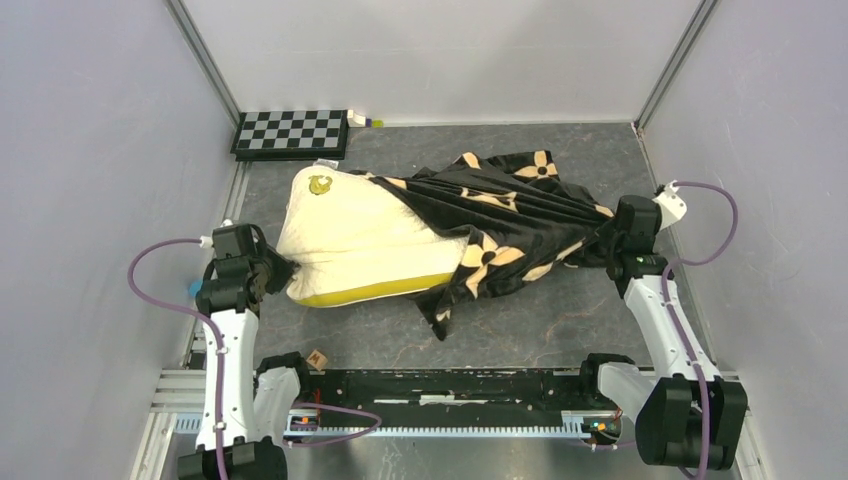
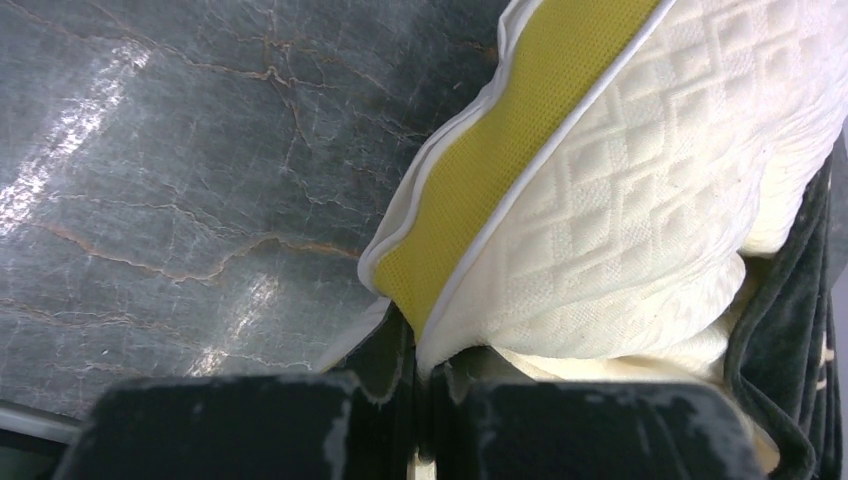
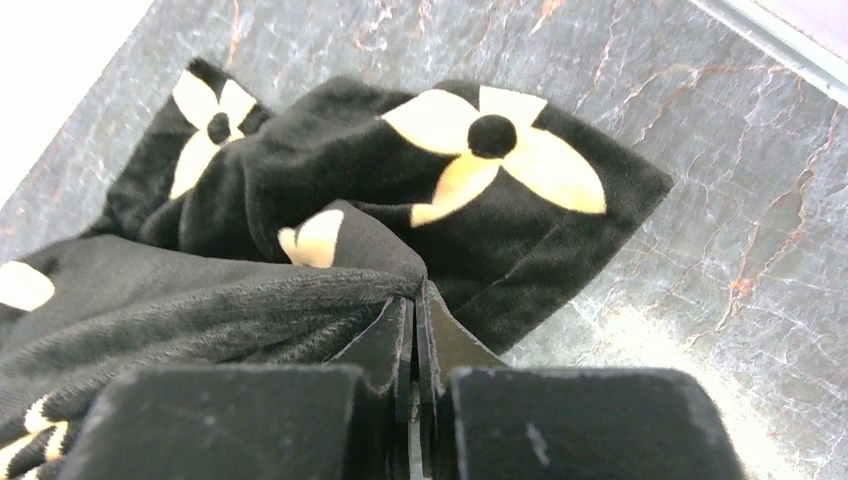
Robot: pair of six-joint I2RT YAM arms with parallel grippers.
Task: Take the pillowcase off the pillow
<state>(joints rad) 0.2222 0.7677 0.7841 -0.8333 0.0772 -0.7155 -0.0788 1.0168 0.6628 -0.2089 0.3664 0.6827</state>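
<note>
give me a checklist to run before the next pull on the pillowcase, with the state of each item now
1. Left end effector shut on the pillow edge: ok.
2. Right end effector shut on the pillowcase: ok.
3. Left grip holds pillow only, no case fabric: cannot tell; dark fabric lies close beside the fingers.
4. Fabric drawn toward the right grip: ok; folds converge on it.
5. Pillowcase off the pillow: not ok; it covers the pillow's right part.
6. Checkerboard apart from the fabric: ok; it sits at the far left corner.
</note>
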